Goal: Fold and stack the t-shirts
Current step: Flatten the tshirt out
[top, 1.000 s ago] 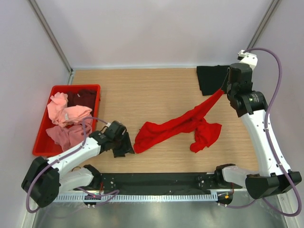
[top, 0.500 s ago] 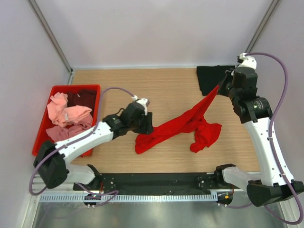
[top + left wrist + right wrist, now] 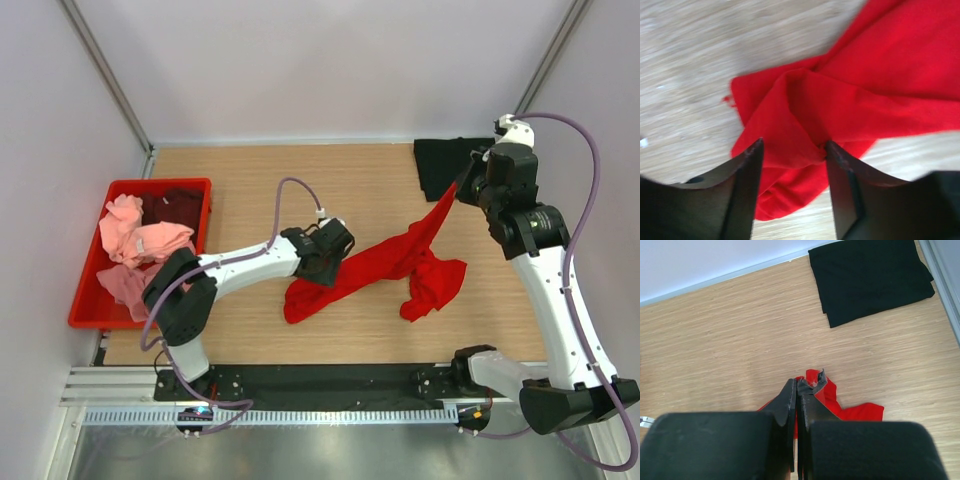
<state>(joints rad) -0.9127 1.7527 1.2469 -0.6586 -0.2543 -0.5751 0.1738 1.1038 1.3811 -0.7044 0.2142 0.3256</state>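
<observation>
Evidently holding the bright red t-shirt [image 3: 380, 265] stretched in a long diagonal band across the middle of the table [image 3: 300, 180], most likely to spread it before folding. Leaving the pink and maroon t-shirts [image 3: 140, 240] heaped in the red crate [image 3: 160, 183] at the left edge, seemingly waiting their turn, and the black t-shirt [image 3: 445, 165] lying folded in the far right corner, probably as the base of the stack. Suspending the red shirt's far end above the wood with the right gripper [image 3: 462, 190], clamped tight on the cloth just beside that black one. Poising the left gripper [image 3: 792, 150] spread wide astride a raised fold at the near-left end, not pinching it, apparently lining up a second hold. Working on pale wood grain, boxed in by plain white walls [image 3: 330, 70].
</observation>
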